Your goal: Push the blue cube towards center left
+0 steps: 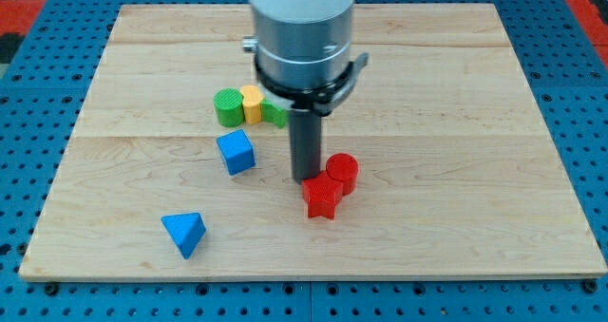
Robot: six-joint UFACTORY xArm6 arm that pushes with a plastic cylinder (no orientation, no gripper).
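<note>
No fingers are fitted, so no open or closed state applies; the arm ends in a dark rod, and my tip (305, 178) is seen resting on the surface (456, 94) near the board's middle. The tip is found just beside the upper left of two red blocks, a red cylinder (342, 171) and a second red block (322, 198) of unclear shape; whether it touches them cannot be told. The blue cube (236, 153) lies apart from the tip, toward the view's left, with bare board between them. The step in hand is judged to be the approach: the cube is not yet contacted. A leftward push is called for, with the tip first brought against the cube's right face. Above the cube a green cylinder (229, 107), a yellow block (252, 103) and a partly hidden green block (275, 113) are clustered; a blue triangular block (184, 233) lies below left. Neither is judged to obstruct a straight leftward path, provided drift is avoided.
</note>
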